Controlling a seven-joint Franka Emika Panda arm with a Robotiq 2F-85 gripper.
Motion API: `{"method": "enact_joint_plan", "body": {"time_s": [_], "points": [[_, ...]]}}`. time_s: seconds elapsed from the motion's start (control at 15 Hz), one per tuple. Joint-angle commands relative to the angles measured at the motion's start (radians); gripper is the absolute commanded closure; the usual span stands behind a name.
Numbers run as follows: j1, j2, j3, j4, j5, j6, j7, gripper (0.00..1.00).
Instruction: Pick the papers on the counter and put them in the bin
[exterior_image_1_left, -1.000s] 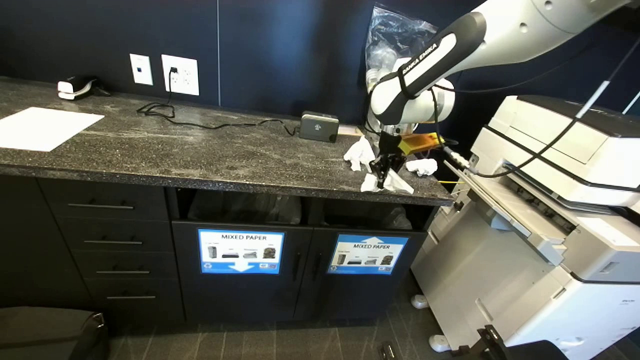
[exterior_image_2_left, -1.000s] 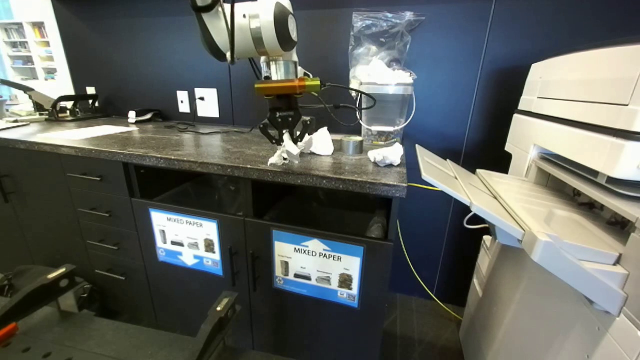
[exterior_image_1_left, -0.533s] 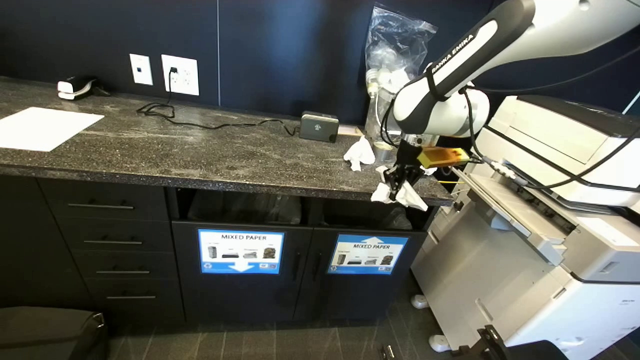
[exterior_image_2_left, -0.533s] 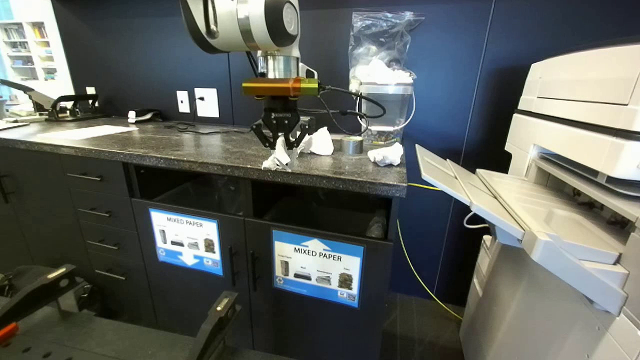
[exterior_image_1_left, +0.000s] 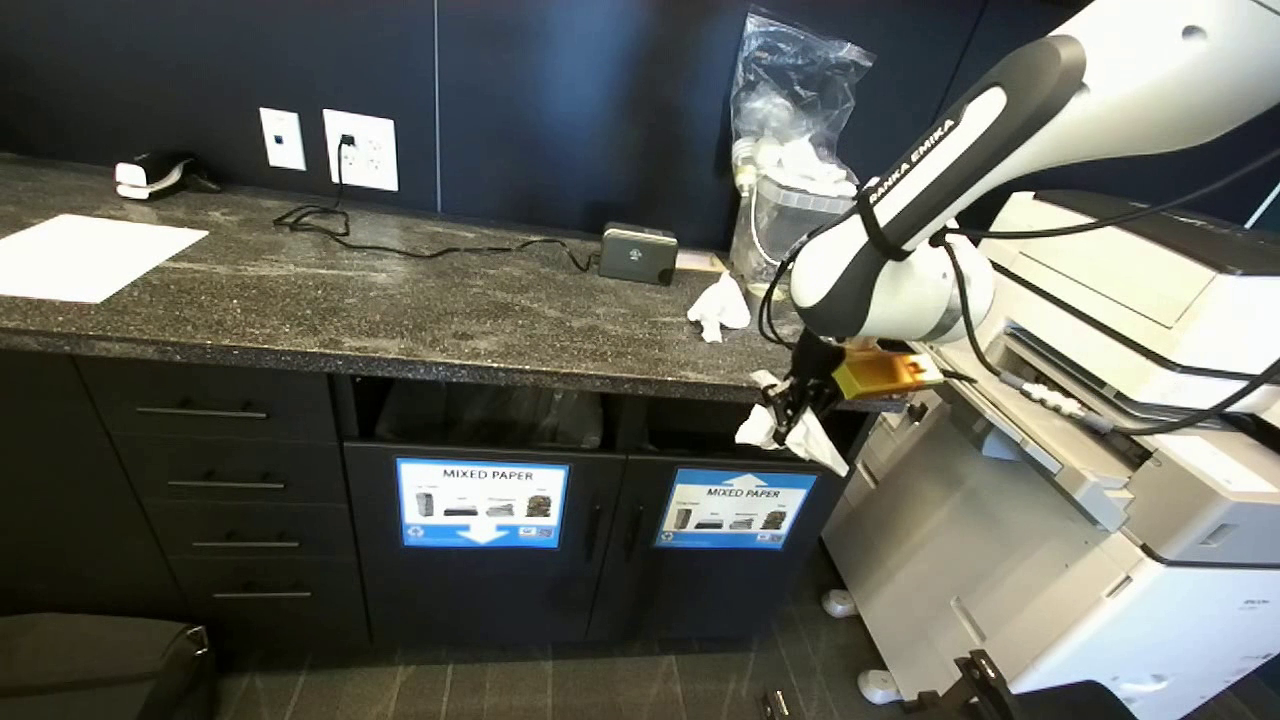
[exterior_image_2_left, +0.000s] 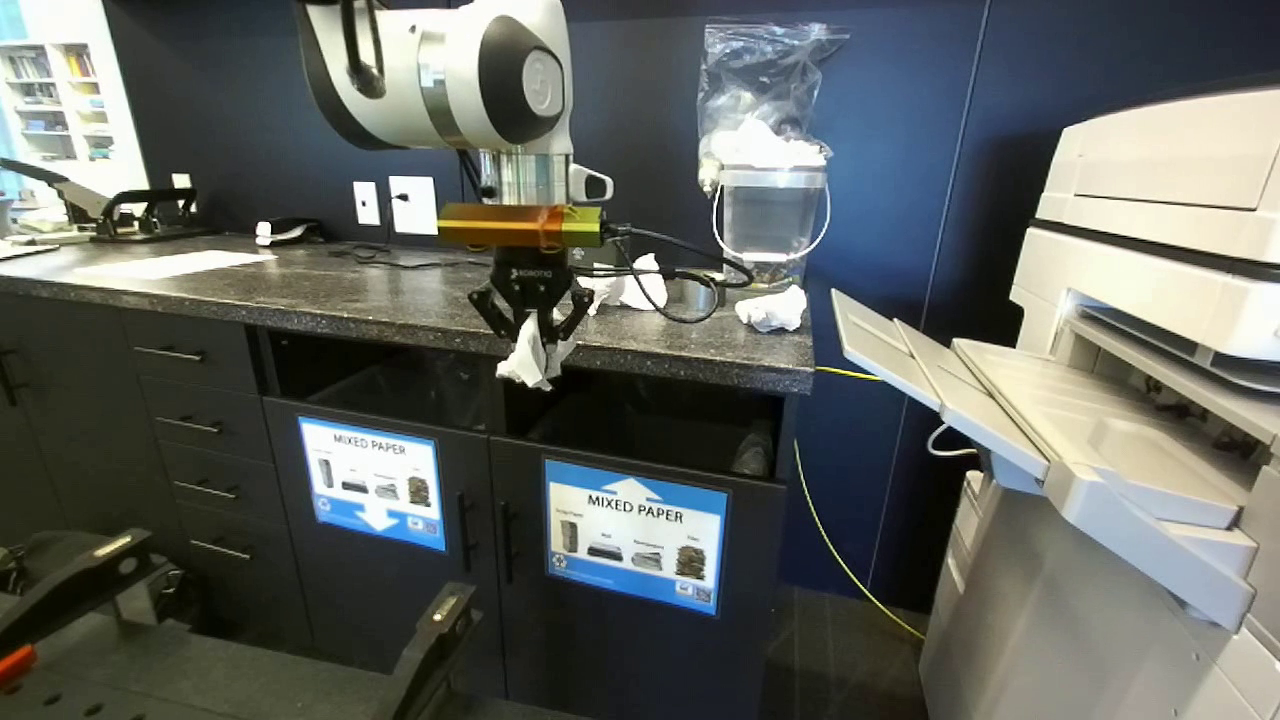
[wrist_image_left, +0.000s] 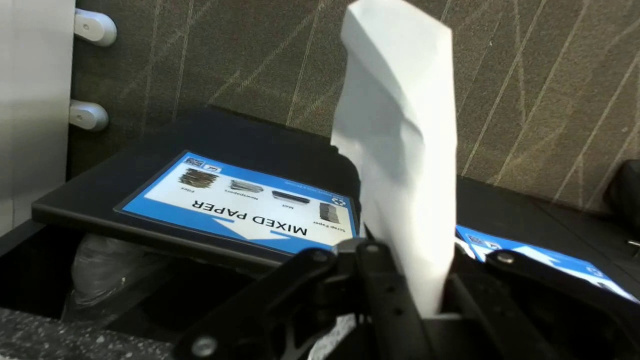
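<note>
My gripper (exterior_image_1_left: 792, 405) is shut on a crumpled white paper (exterior_image_1_left: 818, 448) in front of the counter's front edge. In an exterior view the gripper (exterior_image_2_left: 541, 325) points down, with the held paper (exterior_image_2_left: 525, 362) beside the left end of the right-hand bin opening (exterior_image_2_left: 640, 415). In the wrist view the held paper (wrist_image_left: 400, 130) sticks out between the fingers (wrist_image_left: 412, 272). A second wad (exterior_image_1_left: 720, 305) lies on the dark counter (exterior_image_1_left: 450, 310). A third wad (exterior_image_2_left: 773, 310) lies near the counter's right end; the arm hides it in the other angle.
A MIXED PAPER door (exterior_image_2_left: 636, 530) is under the bin opening. A clear bucket with a plastic bag (exterior_image_2_left: 770, 200) stands at the back. A small black box (exterior_image_1_left: 638, 254) and a flat sheet (exterior_image_1_left: 90, 257) are on the counter. A large printer (exterior_image_1_left: 1050, 480) stands on the right.
My gripper has carried the held paper off the counter, forward past the front edge and then lower. The other wads have not moved.
</note>
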Motion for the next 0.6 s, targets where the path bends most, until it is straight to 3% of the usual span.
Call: {"method": "enact_joint_plan", "body": {"time_s": [0.0,0.53], "points": [[-0.013,-0.009,0.019,-0.096,0.028,0.155,0.008,0.86],[-0.102,0.125,0.146,-0.193,0.038,0.536,0.06,0.86]]}}
